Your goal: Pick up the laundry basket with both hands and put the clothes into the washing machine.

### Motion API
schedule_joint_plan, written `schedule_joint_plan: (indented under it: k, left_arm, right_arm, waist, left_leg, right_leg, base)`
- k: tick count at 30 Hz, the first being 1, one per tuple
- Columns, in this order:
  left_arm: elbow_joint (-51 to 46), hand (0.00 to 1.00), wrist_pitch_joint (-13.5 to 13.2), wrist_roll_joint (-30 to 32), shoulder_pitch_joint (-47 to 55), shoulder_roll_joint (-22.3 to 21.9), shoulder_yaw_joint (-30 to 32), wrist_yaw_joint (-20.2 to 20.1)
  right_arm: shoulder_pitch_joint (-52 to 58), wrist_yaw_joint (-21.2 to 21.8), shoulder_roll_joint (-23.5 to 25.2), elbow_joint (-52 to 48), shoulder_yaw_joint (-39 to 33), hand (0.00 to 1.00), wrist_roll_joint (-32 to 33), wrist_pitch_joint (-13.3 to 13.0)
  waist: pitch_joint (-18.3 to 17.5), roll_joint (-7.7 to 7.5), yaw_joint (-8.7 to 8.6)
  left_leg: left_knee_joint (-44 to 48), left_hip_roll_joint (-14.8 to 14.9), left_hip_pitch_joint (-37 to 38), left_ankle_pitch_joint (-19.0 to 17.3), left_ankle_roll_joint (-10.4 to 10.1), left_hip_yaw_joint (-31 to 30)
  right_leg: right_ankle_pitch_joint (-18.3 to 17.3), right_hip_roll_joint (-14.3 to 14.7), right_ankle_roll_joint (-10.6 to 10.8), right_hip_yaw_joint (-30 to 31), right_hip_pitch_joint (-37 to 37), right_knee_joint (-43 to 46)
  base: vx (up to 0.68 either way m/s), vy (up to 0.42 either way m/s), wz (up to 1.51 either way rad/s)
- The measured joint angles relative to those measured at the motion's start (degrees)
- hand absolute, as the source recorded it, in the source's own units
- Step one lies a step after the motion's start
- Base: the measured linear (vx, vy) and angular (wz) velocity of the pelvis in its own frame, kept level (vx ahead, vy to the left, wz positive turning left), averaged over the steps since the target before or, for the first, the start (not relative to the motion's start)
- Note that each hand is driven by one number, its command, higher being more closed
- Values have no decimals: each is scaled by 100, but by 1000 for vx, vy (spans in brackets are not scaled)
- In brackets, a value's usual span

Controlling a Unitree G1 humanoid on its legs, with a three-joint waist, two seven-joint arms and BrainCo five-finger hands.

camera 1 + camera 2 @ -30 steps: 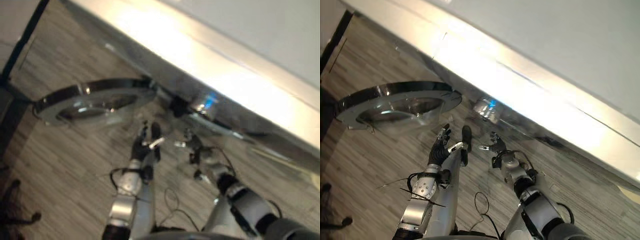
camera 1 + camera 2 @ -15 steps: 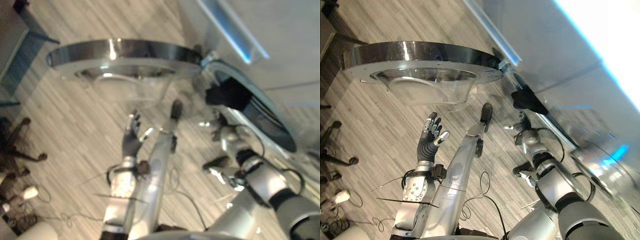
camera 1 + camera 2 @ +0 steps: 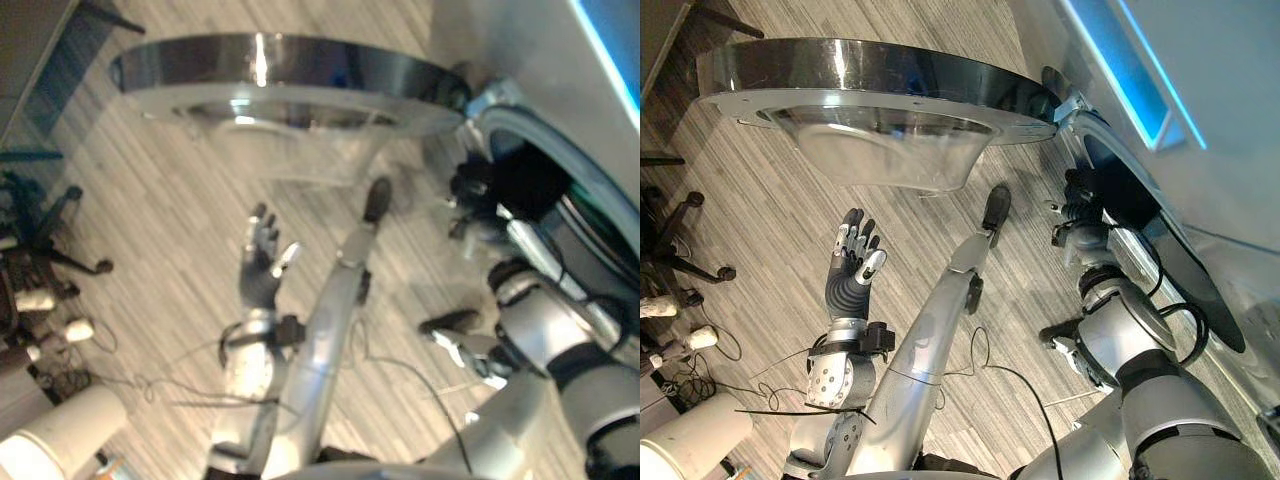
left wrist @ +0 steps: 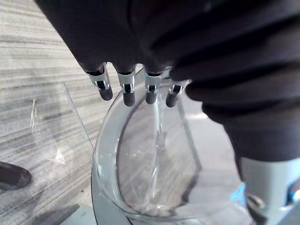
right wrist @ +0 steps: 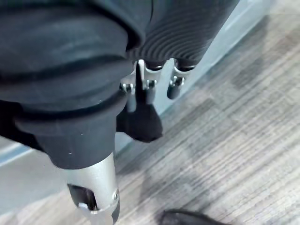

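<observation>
Grey wood-plank floor [image 3: 770,200] fills the background. An office chair base [image 3: 680,250] on castors stands at the left edge, and a white round container [image 3: 690,440] sits in the lower left corner.

In the head views, the washing machine door [image 3: 870,75] hangs wide open across the top of the frame. It is a dark ring around a clear domed glass [image 3: 890,150]. The washing machine [image 3: 1120,130] takes up the right side. Its dark round opening [image 3: 1140,210] slants down the right edge, and a blue lit strip [image 3: 1130,70] runs above it in the upper right. No lettering can be read on the panel. The left hand [image 3: 850,280] is raised left of centre over bare floor, below the door, with its fingers straight and spread and nothing in them. The right hand [image 3: 1077,205] is right of centre, at the rim of the opening.

In the left wrist view, the straight fingers [image 4: 127,91] point at the domed glass without touching it.

In the right wrist view, a small dark piece [image 5: 140,124] sits just under the right hand, next to the machine's pale front. What it is cannot be told, nor whether the hand grips it.
</observation>
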Motion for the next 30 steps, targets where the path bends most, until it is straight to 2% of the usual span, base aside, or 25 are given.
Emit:
schedule_joint_plan:
  k: [1,3,5,8,13,20,22,26,29,30]
  left_arm:
    - [4,0,78,2,-5,0,-3,86]
    - [22,0,118,9,-30,-2,-3,167]
    - [58,0,123,54,-78,-5,-5,243]
    - [159,0,162,235,-119,-9,0,388]
    - [413,0,334,313,-139,-9,-3,525]
    - [952,0,373,302,-476,-12,-100,533]
    - [1004,0,366,215,-480,-11,-120,534]
    - [1028,0,357,156,-518,-11,-110,651]
    - [696,0,318,28,-510,-11,-110,704]
    - [520,0,271,-20,-510,-11,-95,713]
  right_arm:
    - [39,-188,180,35,-13,0,373,-111]
    - [42,-306,379,45,-31,0,738,-237]
    - [49,-360,470,39,-41,0,955,-335]
    - [95,-486,551,46,-31,0,1114,-342]
    - [94,-774,714,48,0,0,1425,-490]
    - [444,-995,1043,-12,-39,0,1434,-550]
    - [533,-996,1063,-34,-62,0,1424,-543]
    - [532,-1142,897,-39,-182,0,1147,-519]
    - [365,-1240,539,-185,-350,0,794,-449]
    - [311,-1233,411,-202,-617,0,803,-363]
  waist:
    - [-1,2,-1]
    - [-4,4,-1]
    - [-10,14,-4]
    - [-23,25,-5]
    - [-32,27,-20]
    - [-97,-4,-69]
    - [-165,-7,-148]
    - [-230,-37,-141]
    - [-234,-35,-143]
    - [-234,-35,-139]
  left_leg:
    - [-13,33,64,0,0,5]
    - [-48,95,122,0,0,36]
    - [-157,141,178,0,0,102]
    - [-288,206,225,143,-6,149]
    - [-330,283,229,284,127,196]
    - [-459,503,467,288,132,281]
    - [-621,527,526,307,102,309]
    - [-938,540,603,418,-7,296]
    - [-1189,488,612,634,73,242]
    - [-1247,466,606,677,88,236]
  right_leg:
    - [1,45,1,1,57,-54]
    - [1,108,2,16,82,-122]
    - [2,144,3,21,78,-187]
    - [5,198,7,-3,69,-239]
    - [8,277,5,-25,65,-329]
    - [168,551,-4,129,91,-631]
    - [207,590,9,131,83,-716]
    - [235,636,-8,43,78,-793]
    - [240,610,-18,-79,72,-800]
    - [240,582,-18,-137,75,-798]
  base:
    - [-1,46,-13]
    - [-7,43,-16]
    - [-18,26,-9]
    - [0,0,0]
    - [-4,13,-5]
    - [-21,17,-23]
    - [-52,27,-15]
    - [-63,17,2]
    - [-61,9,15]
    - [-35,10,18]
